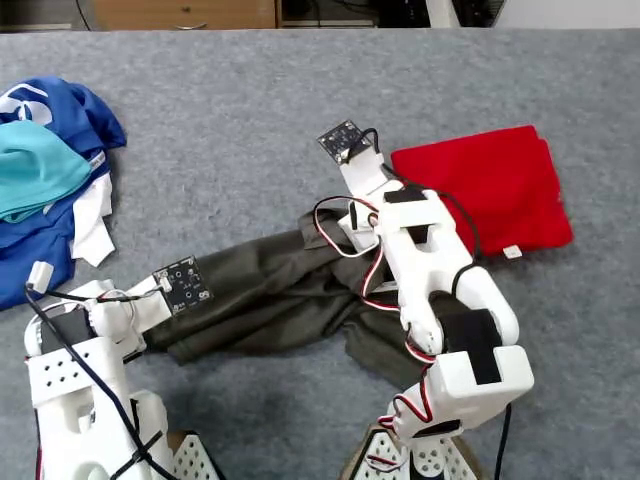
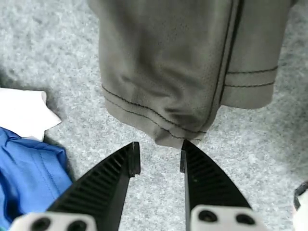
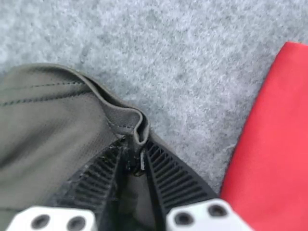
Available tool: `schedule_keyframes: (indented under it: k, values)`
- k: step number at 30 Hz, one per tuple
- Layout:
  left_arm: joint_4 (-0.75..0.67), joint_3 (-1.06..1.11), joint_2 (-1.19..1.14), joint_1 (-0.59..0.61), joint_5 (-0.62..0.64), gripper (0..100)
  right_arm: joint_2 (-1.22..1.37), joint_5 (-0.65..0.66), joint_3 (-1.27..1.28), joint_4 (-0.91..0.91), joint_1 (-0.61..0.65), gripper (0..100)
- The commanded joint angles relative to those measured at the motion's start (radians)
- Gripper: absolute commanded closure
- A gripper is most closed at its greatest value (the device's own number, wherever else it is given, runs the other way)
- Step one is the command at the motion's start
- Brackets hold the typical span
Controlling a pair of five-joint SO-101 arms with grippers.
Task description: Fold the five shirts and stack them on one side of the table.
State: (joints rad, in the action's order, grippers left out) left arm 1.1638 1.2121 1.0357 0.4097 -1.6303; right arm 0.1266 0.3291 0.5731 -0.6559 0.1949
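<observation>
An olive-grey shirt (image 1: 280, 290) lies crumpled across the middle of the grey table. My right gripper (image 3: 137, 149) is shut on a fold of its edge (image 3: 120, 113), at the shirt's end nearest the folded red shirt (image 1: 485, 190). My left gripper (image 2: 159, 156) is open just short of the olive shirt's stitched hem (image 2: 154, 120), with nothing between its fingers. In the high view that arm (image 1: 120, 310) sits at the shirt's left end. A heap of blue, teal and white shirts (image 1: 45, 180) lies at the far left.
The folded red shirt (image 3: 274, 134) lies close beside my right gripper. Blue cloth (image 2: 29, 173) and a white piece (image 2: 21, 113) lie near my left gripper. Bare grey table (image 1: 230, 110) stretches across the back. Wooden furniture (image 1: 185, 12) stands beyond the table.
</observation>
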Motion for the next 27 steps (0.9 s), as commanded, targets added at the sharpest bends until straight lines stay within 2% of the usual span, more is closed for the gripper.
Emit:
schedule_keyframes:
  k: [1,10,20,23,27]
  values:
    - [0.006,0.006,0.01,-0.008,-0.236,85,-0.004,-0.008,-0.051,-0.008,-0.002,99.8]
    - [0.005,0.066,0.001,-0.009,-0.29,85,-0.004,-0.008,-0.053,-0.008,-0.002,99.8]
    - [0.005,0.084,0.001,-0.011,-0.29,84,-0.004,-0.008,-0.053,-0.008,-0.002,99.8]
    - [0.005,0.103,0.001,-0.006,-0.284,81,-0.004,-0.008,-0.053,-0.008,-0.002,99.8]
    - [0.005,0.124,0.002,-0.006,-0.284,81,-0.004,-0.008,-0.053,-0.008,-0.002,99.8]
